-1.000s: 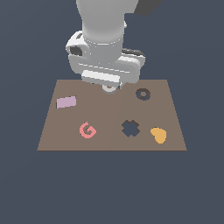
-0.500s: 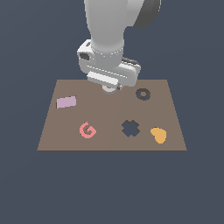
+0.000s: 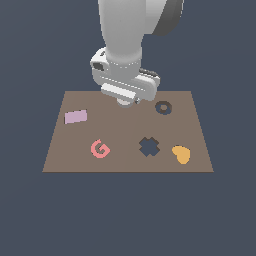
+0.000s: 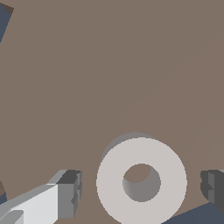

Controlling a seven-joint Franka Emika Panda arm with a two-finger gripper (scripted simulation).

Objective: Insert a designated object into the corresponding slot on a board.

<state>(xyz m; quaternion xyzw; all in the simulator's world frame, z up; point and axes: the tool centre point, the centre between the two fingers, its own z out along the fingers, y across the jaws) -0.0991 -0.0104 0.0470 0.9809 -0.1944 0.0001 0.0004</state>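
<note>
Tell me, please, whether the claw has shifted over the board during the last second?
Hardly. In the exterior view the claw has stayed over about the same spot, left of the ring-shaped slot on the board.

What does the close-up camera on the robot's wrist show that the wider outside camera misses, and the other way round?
Only the wrist view shows the grey ring whole, lying on the board with the open jaws on either side, apart from it. Only the exterior view shows the ring-shaped slot and the cross-shaped cut-out whole, and the pink G, the orange heart, the pale rectangle and the arm. Both show the brown board and the gripper.
</note>
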